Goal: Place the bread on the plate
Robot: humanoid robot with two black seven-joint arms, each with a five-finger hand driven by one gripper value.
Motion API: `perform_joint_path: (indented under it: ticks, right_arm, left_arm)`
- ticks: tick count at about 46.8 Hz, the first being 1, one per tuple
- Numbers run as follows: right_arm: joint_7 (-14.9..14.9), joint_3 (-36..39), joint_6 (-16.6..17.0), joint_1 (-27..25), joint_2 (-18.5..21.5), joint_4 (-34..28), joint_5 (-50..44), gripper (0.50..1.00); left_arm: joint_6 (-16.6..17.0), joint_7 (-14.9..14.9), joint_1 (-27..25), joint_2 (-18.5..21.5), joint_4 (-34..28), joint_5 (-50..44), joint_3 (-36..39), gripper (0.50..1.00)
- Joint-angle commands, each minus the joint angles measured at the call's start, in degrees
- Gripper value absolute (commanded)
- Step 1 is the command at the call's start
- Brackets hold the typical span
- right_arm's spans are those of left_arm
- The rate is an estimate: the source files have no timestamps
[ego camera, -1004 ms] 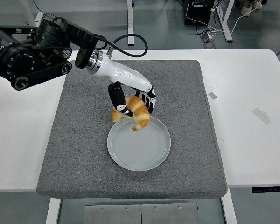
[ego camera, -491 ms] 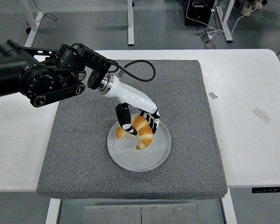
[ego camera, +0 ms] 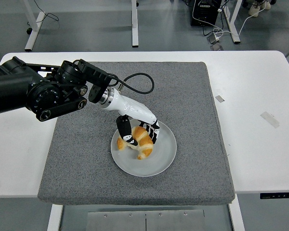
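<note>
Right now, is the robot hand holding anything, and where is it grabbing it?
The left hand holds the croissant around its middle, over the plate.

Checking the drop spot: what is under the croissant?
The plate lies under the croissant, which the left hand grips. The plate sits on the grey mat. Whether the croissant touches the plate is hidden.

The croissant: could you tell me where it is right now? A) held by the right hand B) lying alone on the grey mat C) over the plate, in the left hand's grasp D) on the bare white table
C: the croissant sits over the white plate, with the left hand curled around it.
</note>
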Motion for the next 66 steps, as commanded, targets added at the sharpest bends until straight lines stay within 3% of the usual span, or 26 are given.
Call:
perform_joint_path:
  ticks: [1,9,21,33,46,57,66]
  right_arm:
    - [0.0,0.0,-0.01,0.0,0.0,0.0,0.0,1.0]
    - [0.0,0.0,-0.01,0.0,0.0,0.0,0.0,1.0]
    - [0.0,0.0,-0.01,0.0,0.0,0.0,0.0,1.0]
    - [0.0,0.0,-0.01,0.0,0.0,0.0,0.0,1.0]
    - [0.0,0.0,-0.01,0.0,0.0,0.0,0.0,1.0]
    - [0.0,-0.09,-0.01,0.0,0.0,-0.09,-0.09,1.0]
    - [0.0,-0.17,-0.09,-0.18,0.0,-0.44,0.0,1.0]
  left_arm:
    - [0.22,0.0,0.24,-0.64,0.67,0.34,-0.01,0.53]
    - [0.66,0.0,0.41,-0.73,0.76,0.69,-0.01,0.569]
    - [2.59,0.0,0.94,-0.73,0.76,0.61,-0.18,0.787]
    - [3.73,0.0,1.64,-0.64,0.76,-0.01,-0.53,0.957]
    - [4.0,0.0,1.64,-0.2,0.76,-1.94,-1.59,0.975]
    - [3.91,0.0,0.59,0.67,0.76,-10.99,-2.9,0.986]
    - [3.73,0.0,0.32,4.28,2.17,-21.61,-4.31,0.992]
